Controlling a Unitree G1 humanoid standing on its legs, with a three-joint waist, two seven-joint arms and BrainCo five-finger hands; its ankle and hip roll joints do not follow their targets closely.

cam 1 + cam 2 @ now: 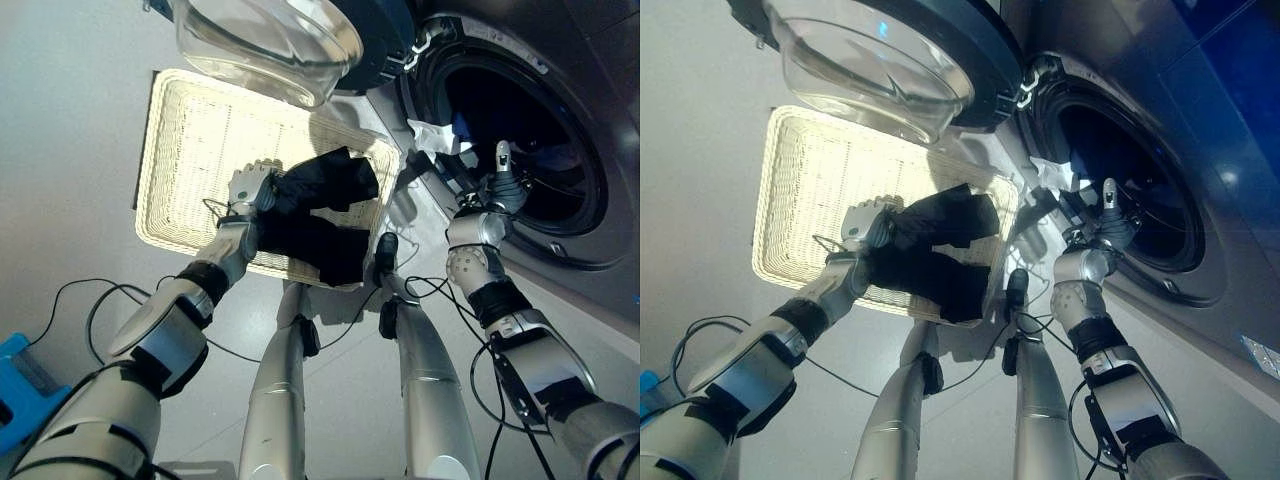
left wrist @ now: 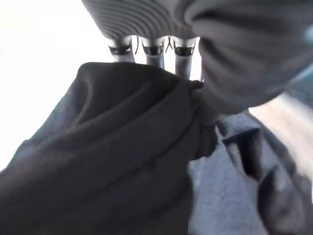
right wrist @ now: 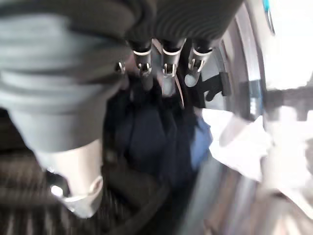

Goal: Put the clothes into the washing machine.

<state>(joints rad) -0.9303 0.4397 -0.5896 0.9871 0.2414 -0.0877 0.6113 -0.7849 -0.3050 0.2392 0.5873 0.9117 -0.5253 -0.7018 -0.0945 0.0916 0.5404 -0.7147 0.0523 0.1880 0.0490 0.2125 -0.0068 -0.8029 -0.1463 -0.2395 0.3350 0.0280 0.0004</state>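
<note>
No writing on the machine or the basket can be read from your head views.

Your left hand (image 1: 252,190) has its fingers curled into a black garment (image 1: 325,215). The cloth is plain, dark and matte, bunched in thick folds. One lobe sticks out just past the fingers, and the rest sags below the hand over the near edge of the white wicker basket (image 1: 190,130). The basket's open weave lies beyond and beside that hand, on the grey floor (image 1: 70,150).

In the left wrist view the same black garment (image 2: 122,161) is bunched right against the finger bases, and a greyer fold of it sits beside the dark one. The head views do not show that difference in tone.

Your right hand (image 1: 503,188) is at the mouth of the washing machine drum (image 1: 530,130), with one finger upright. Its own wrist view shows the fingers (image 3: 166,73) reaching into dark and blue clothes (image 3: 156,132) inside the drum, but they are spread open and do not have hold of any cloth. A white cloth (image 1: 435,137) lies over the drum's lip just beside this hand. The wrist view shows it as a pale crumpled patch.

The clear glass door (image 1: 270,45) hangs open, beyond the left hand and over the far edge of the basket.
</note>
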